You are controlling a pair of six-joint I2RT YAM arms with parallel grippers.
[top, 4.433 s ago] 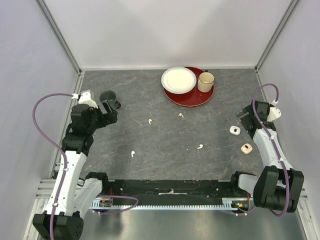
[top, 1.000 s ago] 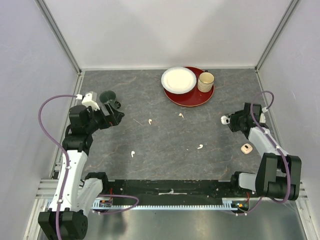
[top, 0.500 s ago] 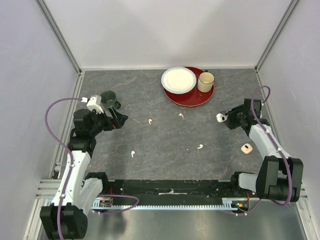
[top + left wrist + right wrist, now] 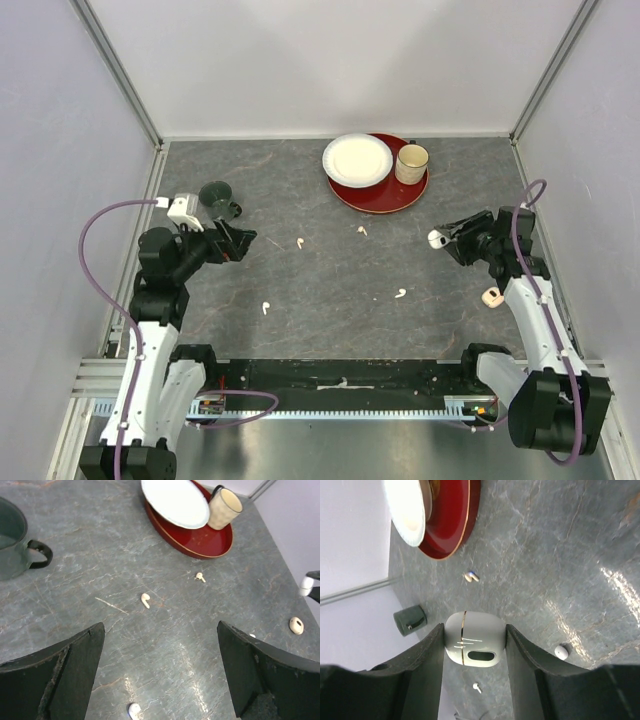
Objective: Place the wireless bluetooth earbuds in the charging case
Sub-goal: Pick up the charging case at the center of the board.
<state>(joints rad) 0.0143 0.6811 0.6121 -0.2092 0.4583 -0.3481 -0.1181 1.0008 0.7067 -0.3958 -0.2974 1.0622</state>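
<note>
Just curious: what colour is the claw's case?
White charging case, gold seam; best in right wrist view.

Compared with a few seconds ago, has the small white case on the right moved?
Yes. The white case, held by the right gripper, is now further left, away from the unmoved pinkish case.

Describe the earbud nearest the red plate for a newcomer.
Find the round red plate at the far edge of the table, holding a white dish and cream mug. Just off its near rim lies a tiny white earbud; the three others lie farther away.
</note>
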